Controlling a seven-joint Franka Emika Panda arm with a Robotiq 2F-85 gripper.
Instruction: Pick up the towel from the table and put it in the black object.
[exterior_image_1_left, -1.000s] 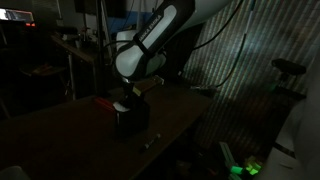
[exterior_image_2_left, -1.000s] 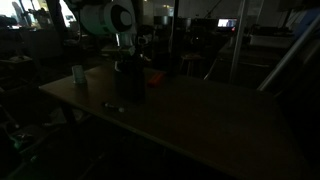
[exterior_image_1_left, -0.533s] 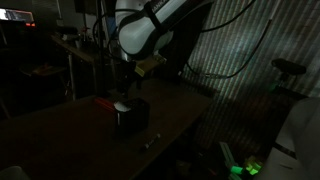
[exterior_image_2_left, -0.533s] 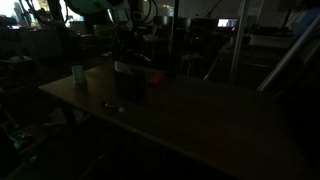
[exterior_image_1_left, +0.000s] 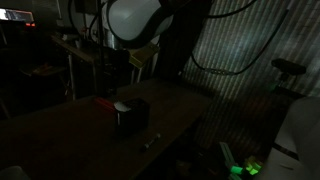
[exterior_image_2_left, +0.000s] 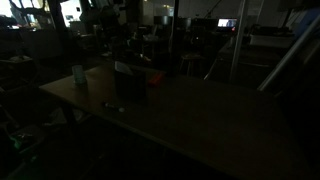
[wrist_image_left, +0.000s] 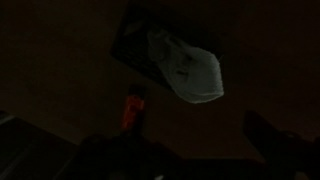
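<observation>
The scene is very dark. The pale towel (wrist_image_left: 185, 65) lies crumpled in the top of the black object (wrist_image_left: 140, 45), a box-like container on the table. In an exterior view the towel (exterior_image_1_left: 122, 107) shows as a light patch on the black object (exterior_image_1_left: 132, 118), which also stands in the other view (exterior_image_2_left: 130, 84). My gripper (wrist_image_left: 190, 150) hangs well above it, its dark fingers (wrist_image_left: 272, 135) spread wide and open, with nothing between them. The white arm (exterior_image_1_left: 140, 20) is raised high over the table.
A red item (exterior_image_1_left: 105, 101) lies beside the black object, also visible in the wrist view (wrist_image_left: 132, 112). A pale cup (exterior_image_2_left: 78, 74) stands near the table's corner. A small object (exterior_image_2_left: 113, 106) lies on the tabletop (exterior_image_2_left: 200, 115). Cluttered shelves and cables fill the background.
The arm has lifted up and sideways from the black object. The jaws have opened and left the towel in the black object.
</observation>
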